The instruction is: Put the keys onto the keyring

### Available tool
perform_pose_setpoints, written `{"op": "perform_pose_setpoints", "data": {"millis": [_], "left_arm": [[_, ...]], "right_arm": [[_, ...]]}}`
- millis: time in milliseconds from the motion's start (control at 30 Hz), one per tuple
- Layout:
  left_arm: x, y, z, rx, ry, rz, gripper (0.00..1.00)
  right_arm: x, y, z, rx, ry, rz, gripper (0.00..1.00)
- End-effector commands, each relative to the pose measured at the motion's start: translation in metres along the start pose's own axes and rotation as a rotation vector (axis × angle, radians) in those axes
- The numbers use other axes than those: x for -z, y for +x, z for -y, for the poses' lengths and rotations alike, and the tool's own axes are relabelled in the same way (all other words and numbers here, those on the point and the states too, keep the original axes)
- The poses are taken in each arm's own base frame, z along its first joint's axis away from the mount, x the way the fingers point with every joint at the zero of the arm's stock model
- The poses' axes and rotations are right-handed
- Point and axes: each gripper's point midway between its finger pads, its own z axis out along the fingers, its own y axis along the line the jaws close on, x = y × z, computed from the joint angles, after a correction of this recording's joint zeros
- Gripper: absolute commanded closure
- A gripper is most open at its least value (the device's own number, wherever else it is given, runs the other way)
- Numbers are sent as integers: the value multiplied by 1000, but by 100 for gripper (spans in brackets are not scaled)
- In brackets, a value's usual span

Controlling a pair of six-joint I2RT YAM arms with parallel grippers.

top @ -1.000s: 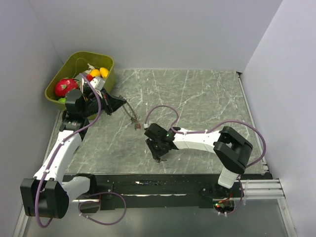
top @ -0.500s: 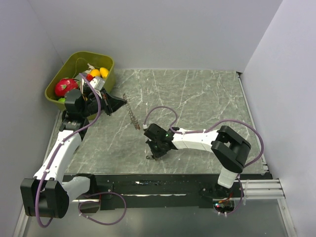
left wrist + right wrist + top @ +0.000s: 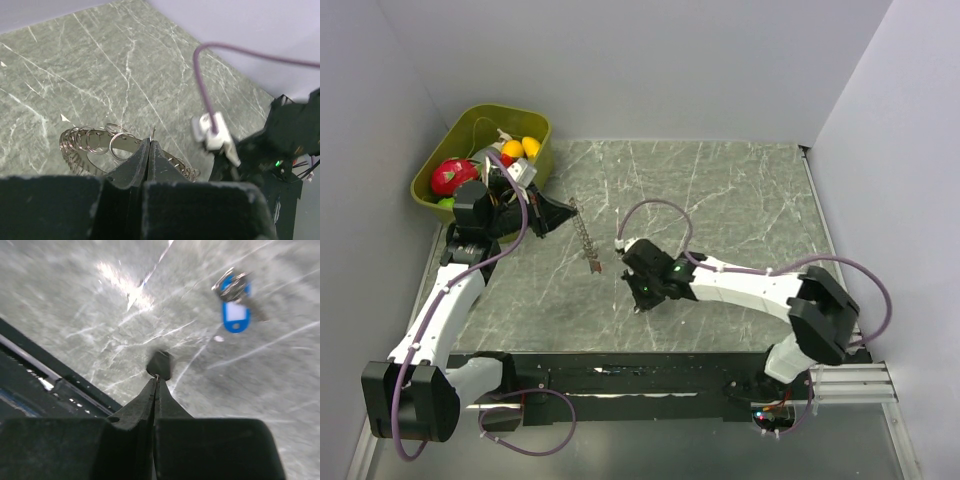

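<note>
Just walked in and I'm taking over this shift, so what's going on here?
The left gripper is shut on the keyring, holding it by its wire. The right gripper is shut low over the table, a small dark piece at its tips; whether it is pinched is unclear. A blue-tagged key lies loose nearby, not yet on the ring.

1. Bright, even light from overhead here, I get only soft shadows on the table
2. Right wrist view: white glare patch, blue key smeared, parts of the frame blurry
</note>
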Motion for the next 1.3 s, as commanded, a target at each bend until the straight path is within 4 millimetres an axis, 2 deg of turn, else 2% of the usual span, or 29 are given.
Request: {"op": "perform_pose_setpoints", "data": {"millis": [0, 167, 333, 500, 667, 767, 833, 967, 1267], "left_arm": [[4, -24, 15, -117, 53, 39, 99], [0, -19, 24, -140, 96, 22, 99], [-10, -6, 36, -206, 137, -36, 99], [-19, 9, 60, -264, 245, -78, 99], [-26, 17, 89, -309, 363, -103, 99], [-29, 20, 96, -321, 392, -123, 99], [-30, 20, 102, -326, 418, -121, 99], [-31, 19, 117, -356, 464, -94, 99], [-33, 19, 125, -379, 484, -94, 99]], "right_arm": [[38, -37, 10, 2, -22, 155, 100], [71, -57, 9, 18, -134, 258, 100], [118, -78, 10, 65, -285, 430, 100], [155, -82, 4, 187, -379, 554, 100], [189, -80, -16, 330, -506, 656, 100], [206, -81, -23, 355, -556, 713, 100], [213, -81, -24, 353, -573, 732, 100], [215, -81, -22, 346, -578, 739, 100], [215, -82, -19, 336, -579, 744, 100]]}}
